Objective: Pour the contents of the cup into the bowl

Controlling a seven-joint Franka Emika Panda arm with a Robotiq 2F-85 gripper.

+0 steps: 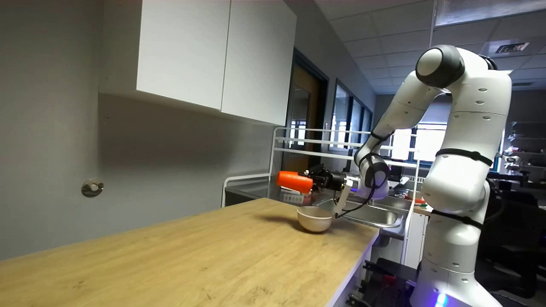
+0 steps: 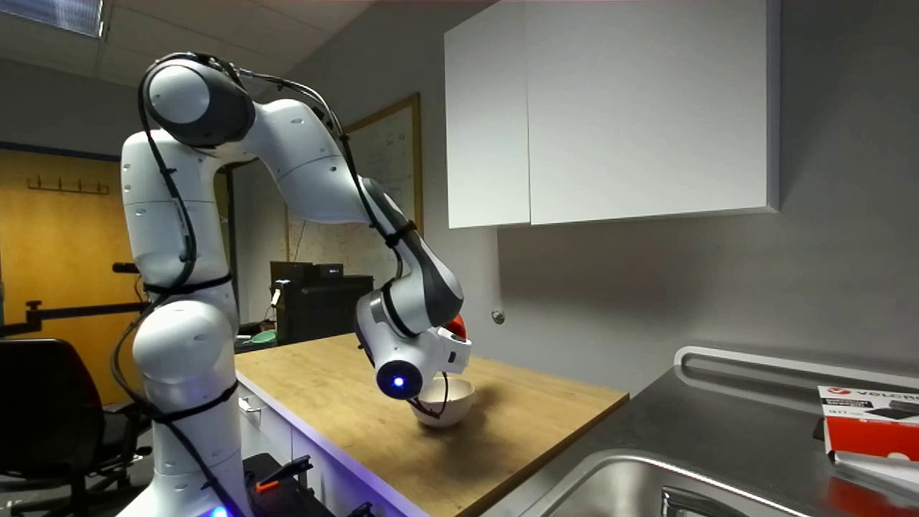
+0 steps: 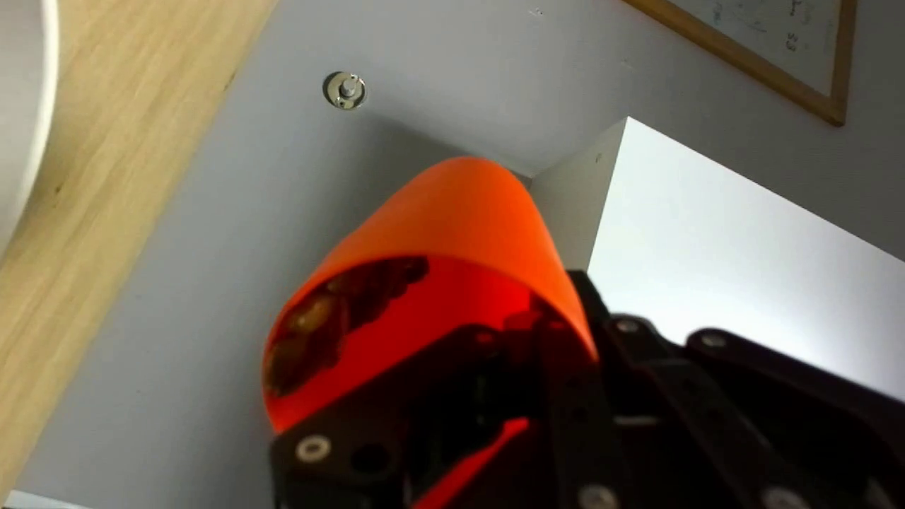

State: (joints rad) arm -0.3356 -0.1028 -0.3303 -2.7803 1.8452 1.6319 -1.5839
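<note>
Cup (image 1: 293,182) lies sideways above the bowl (image 1: 315,222); tip it slowly from here

The cup is held in the air, almost flat on its side, and its mouth faces back toward the gripper (image 1: 312,177). The brown contents (image 3: 311,325) rest along the lower wall, near the rim, so I judge the pour to be at its start. The jaws are nearly together with the cup's side pinched between them; one of them seems to be inside the mouth, though this part is dark. The bowl stands upright underneath on the wooden worktop (image 1: 213,256); how well the mouth is centred over it, I cannot tell. To pour well, it is better to align the mouth with the bowl's middle first, then tilt in small steps, because pieces may slide out all at once. In an exterior view the white mount (image 1: 342,198) below the gripper hangs near the bowl, so lowering needs care
</note>
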